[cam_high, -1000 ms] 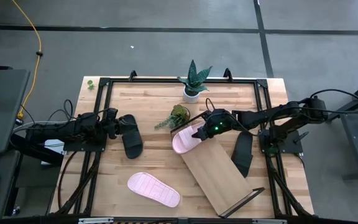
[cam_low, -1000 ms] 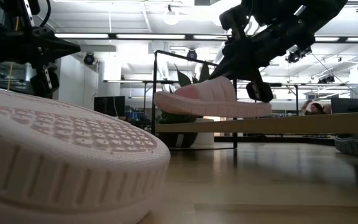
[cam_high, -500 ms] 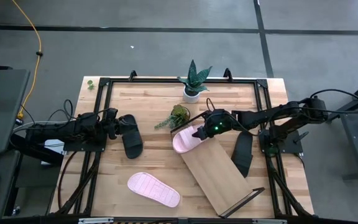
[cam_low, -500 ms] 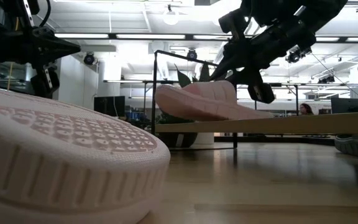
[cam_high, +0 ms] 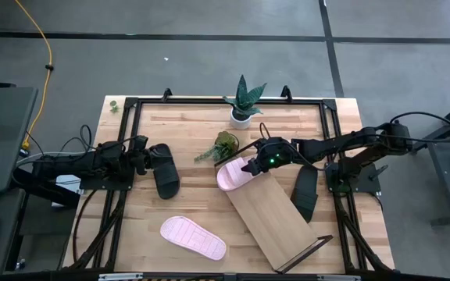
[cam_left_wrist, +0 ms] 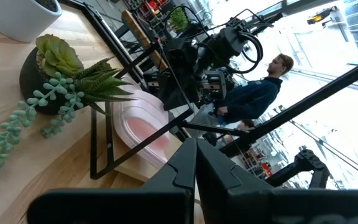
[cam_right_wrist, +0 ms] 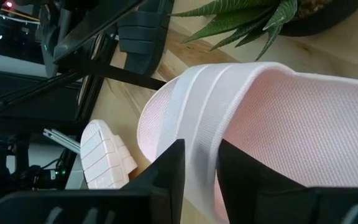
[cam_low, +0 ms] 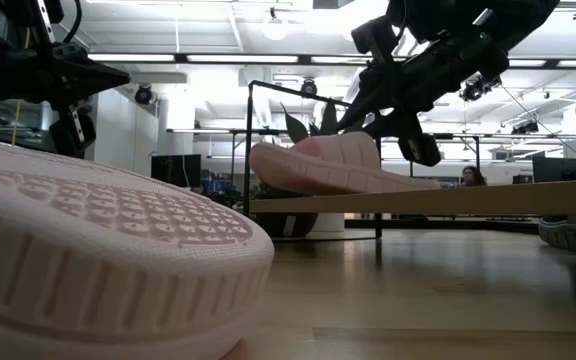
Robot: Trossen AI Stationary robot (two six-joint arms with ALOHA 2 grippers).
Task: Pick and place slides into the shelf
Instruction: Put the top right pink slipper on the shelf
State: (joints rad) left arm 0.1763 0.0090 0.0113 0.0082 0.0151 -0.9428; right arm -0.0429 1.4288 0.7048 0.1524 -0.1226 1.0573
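Slides, four in all, catalogued by position on the tabletop (cam_high: 186, 140).

Item 1: light pink slide on shelf (cam_high: 233, 173). Lies at the far end of the shelf (cam_high: 276, 218), a long light-wood board set diagonally on the tabletop with black wire frame ends. In the low view this slide sits on the board's top surface, strap uppermost. The right gripper (cam_high: 261, 159) is at its strap; in the right wrist view the two dark fingers (cam_right_wrist: 166, 169) stand on either side of the ribbed strap, parted and loosely straddling it rather than pinching it.

Item 2: second light pink slide (cam_high: 193, 237). Lies flat on the tabletop near the front edge, well apart from the shelf; its textured sole edge fills the low view's near left.

Item 3: black slide at left (cam_high: 163, 169). Lies on the tabletop just beside the left gripper (cam_high: 141, 154), whose fingers are clenched together with nothing between them.

Item 4: black slide at right (cam_high: 305, 192). Lies on the tabletop just beside the shelf's right long edge.

Other items: succulent in dark pot (cam_high: 225, 145) just beyond the shelf's far end; spiky plant in white pot (cam_high: 243, 102) near the tabletop's far edge. A person (cam_left_wrist: 258, 93) shows in the room beyond, in the left wrist view.
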